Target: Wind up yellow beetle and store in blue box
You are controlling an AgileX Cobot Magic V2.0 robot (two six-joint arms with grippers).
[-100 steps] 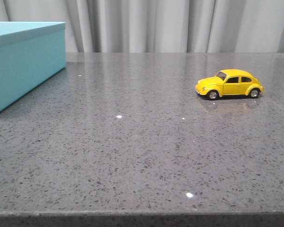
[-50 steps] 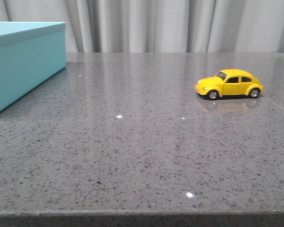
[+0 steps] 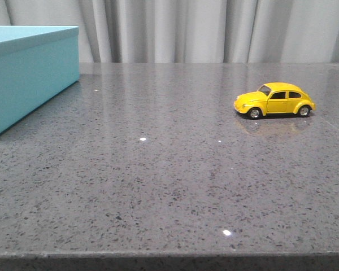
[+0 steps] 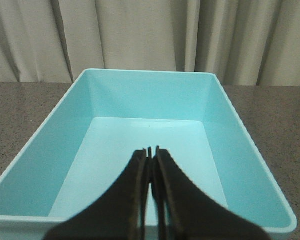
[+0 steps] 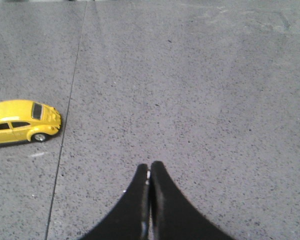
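The yellow beetle (image 3: 274,100) stood on its wheels at the far right of the speckled grey desk (image 3: 158,180), nose pointing left, well apart from the blue box (image 3: 28,73) at the far left, which the front view cut off. The left gripper (image 4: 151,150) hung above the open, lidless box, fingers pressed together. The right gripper (image 5: 149,167) hovered over bare desk, fingers likewise pressed together, with the beetle (image 5: 22,122) partly cropped at the frame edge.
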